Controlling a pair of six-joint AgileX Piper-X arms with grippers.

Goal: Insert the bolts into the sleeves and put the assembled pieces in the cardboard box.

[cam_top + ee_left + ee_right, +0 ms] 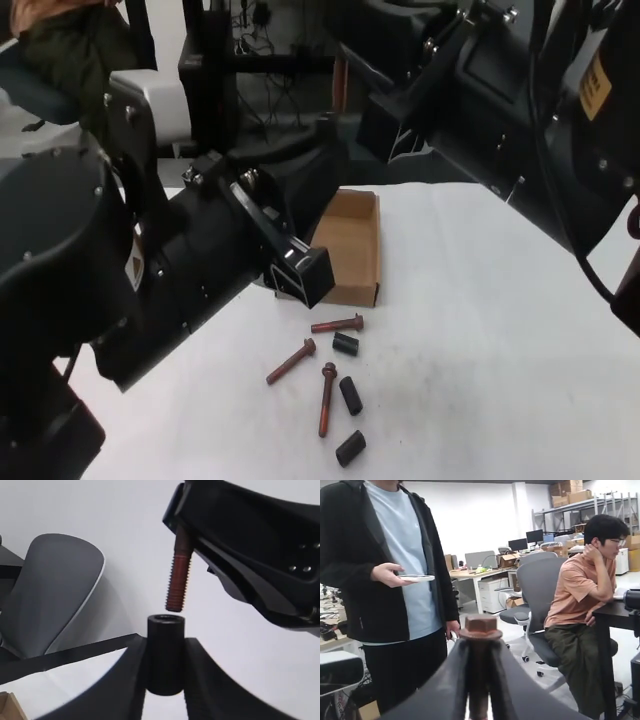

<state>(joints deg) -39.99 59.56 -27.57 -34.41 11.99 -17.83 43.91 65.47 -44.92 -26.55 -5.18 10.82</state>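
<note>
Below, bolts (290,363) on bench (500,330); chair (537,585) beyond.

legible text: none could be read | yellow label (595,85) on the dark arm housing at the right of the high view: carried dark print, too small to make out | small pale sticker (133,268) on the arm housing at the left: bore a reddish mark, unreadable
</note>
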